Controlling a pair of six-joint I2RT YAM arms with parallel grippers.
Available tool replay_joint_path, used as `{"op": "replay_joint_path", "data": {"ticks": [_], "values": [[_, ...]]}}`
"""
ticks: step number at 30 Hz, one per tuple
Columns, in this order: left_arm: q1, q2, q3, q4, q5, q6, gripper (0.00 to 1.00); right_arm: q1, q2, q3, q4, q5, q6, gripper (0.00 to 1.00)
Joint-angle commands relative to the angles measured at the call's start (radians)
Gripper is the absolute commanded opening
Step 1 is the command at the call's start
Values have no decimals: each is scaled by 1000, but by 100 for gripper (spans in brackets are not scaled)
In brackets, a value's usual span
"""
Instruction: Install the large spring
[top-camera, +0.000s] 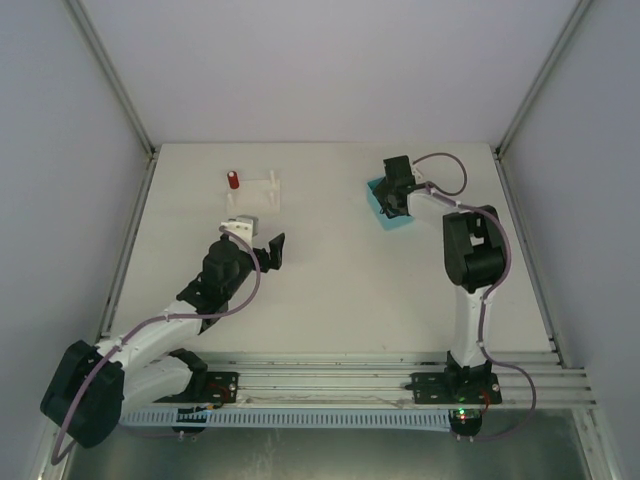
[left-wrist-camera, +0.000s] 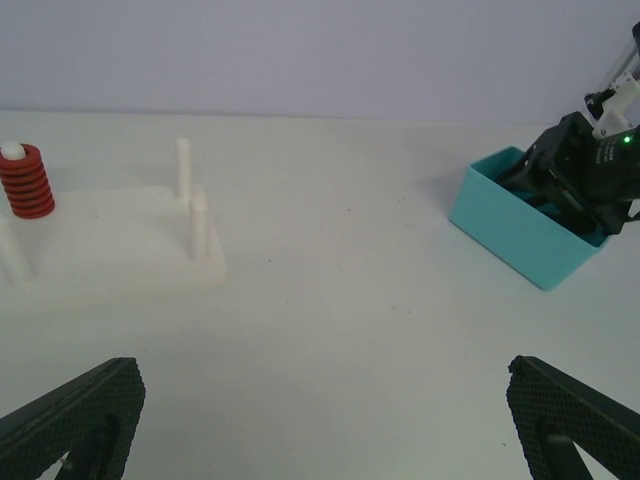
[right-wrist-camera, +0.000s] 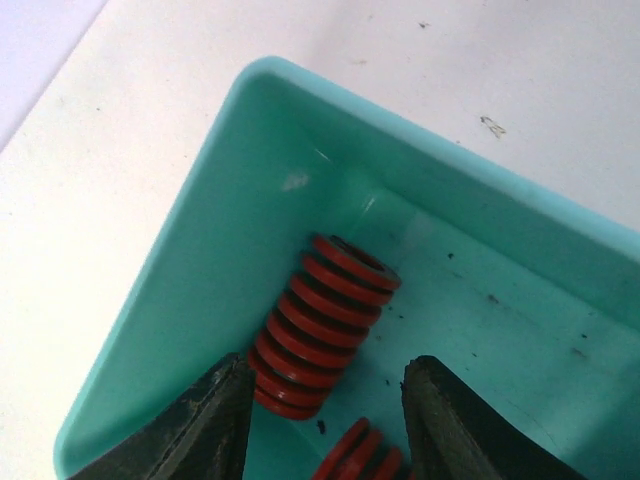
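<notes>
A large red spring (right-wrist-camera: 322, 325) lies on its side in the corner of a teal bin (right-wrist-camera: 200, 270). A second red spring (right-wrist-camera: 365, 462) shows at the bottom edge. My right gripper (right-wrist-camera: 325, 420) is open inside the bin, with the large spring's lower end between its fingers, the left finger (right-wrist-camera: 190, 430) right next to it. The bin also shows in the top view (top-camera: 388, 210) and the left wrist view (left-wrist-camera: 520, 225). A white peg base (left-wrist-camera: 110, 235) holds a red spring (left-wrist-camera: 27, 180) on its far left peg. My left gripper (left-wrist-camera: 320, 430) is open and empty above the table.
The white base (top-camera: 252, 192) with its red spring (top-camera: 233, 179) stands at the back left of the table. Two bare pegs (left-wrist-camera: 192, 205) rise on its right side. White walls close in the table on three sides.
</notes>
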Motion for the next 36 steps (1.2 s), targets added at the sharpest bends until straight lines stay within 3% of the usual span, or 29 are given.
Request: {"op": "replay_joint_path", "data": {"ticks": [1, 5, 12, 17, 27, 36], "values": [[-8, 1, 6, 18, -12, 9, 99, -4, 31, 29, 19, 2, 36, 47], [-10, -7, 3, 16, -19, 11, 99, -8, 57, 42, 3, 23, 39, 52], [-12, -18, 0, 15, -28, 12, 99, -17, 93, 66, -102, 54, 61, 52], [-12, -22, -1, 11, -34, 14, 99, -25, 121, 106, -201, 98, 61, 59], [-14, -29, -3, 11, -51, 17, 99, -32, 150, 155, -290, 121, 45, 44], [-16, -28, -3, 9, -54, 17, 99, -35, 187, 185, -290, 91, 23, 50]]}}
